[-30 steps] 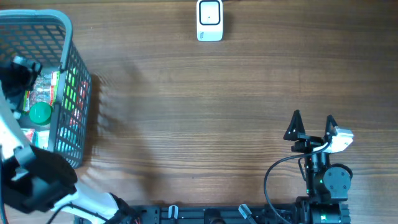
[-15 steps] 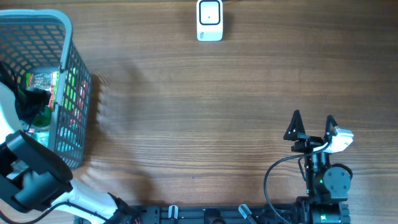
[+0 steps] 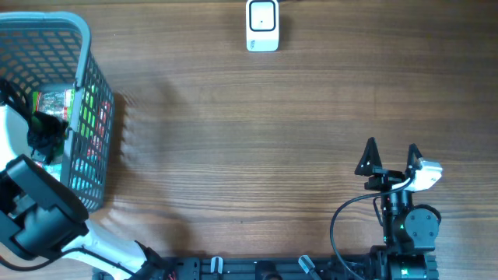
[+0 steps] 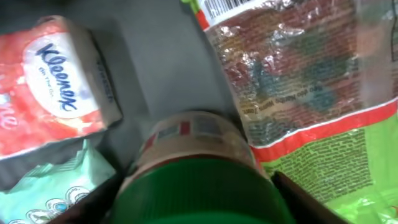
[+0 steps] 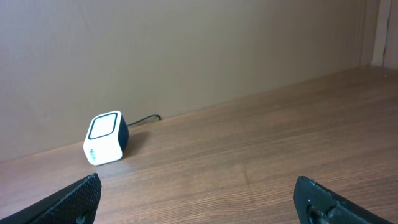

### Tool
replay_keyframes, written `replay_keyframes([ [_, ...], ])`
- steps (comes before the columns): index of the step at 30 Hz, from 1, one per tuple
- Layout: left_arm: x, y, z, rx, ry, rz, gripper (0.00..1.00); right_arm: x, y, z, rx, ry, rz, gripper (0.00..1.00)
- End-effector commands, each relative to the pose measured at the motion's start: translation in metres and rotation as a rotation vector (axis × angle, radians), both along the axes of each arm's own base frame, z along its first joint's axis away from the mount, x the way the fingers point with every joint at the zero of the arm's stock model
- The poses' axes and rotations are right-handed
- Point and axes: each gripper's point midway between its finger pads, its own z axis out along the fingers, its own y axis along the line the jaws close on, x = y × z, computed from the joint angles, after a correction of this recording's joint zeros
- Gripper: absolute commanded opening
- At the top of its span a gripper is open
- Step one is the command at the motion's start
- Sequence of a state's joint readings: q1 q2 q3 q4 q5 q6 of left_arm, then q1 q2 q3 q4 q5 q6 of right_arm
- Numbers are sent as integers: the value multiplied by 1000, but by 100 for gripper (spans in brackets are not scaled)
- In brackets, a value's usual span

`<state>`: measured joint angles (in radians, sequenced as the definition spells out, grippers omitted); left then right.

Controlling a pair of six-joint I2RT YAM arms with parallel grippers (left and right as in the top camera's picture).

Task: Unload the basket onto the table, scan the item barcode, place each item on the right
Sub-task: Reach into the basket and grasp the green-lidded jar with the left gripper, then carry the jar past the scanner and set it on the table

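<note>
Left gripper (image 3: 45, 134) is sitting deep in the basket (image 3: 99, 155) at the left edge of the overhead view. Its jaws are flanking the green lid (image 4: 199, 186) of a jar (image 4: 186, 143). Cannot tell whether they are clamping it yet.

Right gripper (image 3: 391, 148) is idling with jaws spread, lower right, grasping nothing. Scanner (image 3: 262, 26) is waiting at top centre of the table (image 3: 249, 140), well apart from the basket.

Risks:
- Grip is landing on the smooth round lid, so the jar is likely slipping or twisting on lift.
- Kleenex pack (image 4: 53, 93) and snack bag (image 4: 298, 81) are crowding the jar and may be dragged up or snag a finger.
- Jar's barcode is not showing, so it may end up facing away from the scanner.
</note>
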<state>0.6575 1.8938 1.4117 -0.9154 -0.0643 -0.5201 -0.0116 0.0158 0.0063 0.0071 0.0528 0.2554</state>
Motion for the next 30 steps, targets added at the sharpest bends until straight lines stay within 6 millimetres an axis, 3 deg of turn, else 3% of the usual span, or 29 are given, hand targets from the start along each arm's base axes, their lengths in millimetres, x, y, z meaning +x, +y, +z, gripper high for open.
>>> replay_keyframes([
  [1,-3,-6,-9,-35,17,-26,50,0,3,1,-17,-3,15,100],
  [5,-2,-5,10,-10,-17,-24,51,0,3,1,-16,-3,15,100],
  [7,2,-2,40,31,-68,-25,52,0,3,1,-16,-3,15,100],
  [9,6,1,82,85,-137,-26,54,0,3,1,-16,-3,15,100],
  [12,5,-2,178,206,-298,-30,54,0,3,1,-16,-3,15,100],
  [13,3,-10,221,250,-395,-42,54,0,3,1,-16,-3,15,100],
  [14,1,-17,246,272,-462,-56,55,0,3,1,-16,-3,15,100],
  [15,-3,-39,289,287,-602,-95,55,0,3,1,-16,-3,15,100],
  [17,-7,-90,338,249,-807,-200,56,0,3,1,-17,-3,15,100],
  [18,-8,-105,347,234,-845,-241,56,0,3,1,-17,-3,15,100],
  [19,-8,-143,363,197,-914,-343,56,0,3,1,-16,-3,15,100],
  [22,4,-230,365,67,-949,-584,56,0,3,1,-17,-3,15,100],
  [24,19,-282,340,1,-873,-689,57,0,3,1,-17,-3,15,100],
  [25,23,-293,329,-10,-840,-697,57,0,3,1,-16,-3,15,100],
  [27,40,-338,277,-36,-683,-725,57,0,3,1,-17,-3,15,100],
  [30,60,-384,202,-41,-493,-745,57,0,3,1,-17,-3,15,100],
])
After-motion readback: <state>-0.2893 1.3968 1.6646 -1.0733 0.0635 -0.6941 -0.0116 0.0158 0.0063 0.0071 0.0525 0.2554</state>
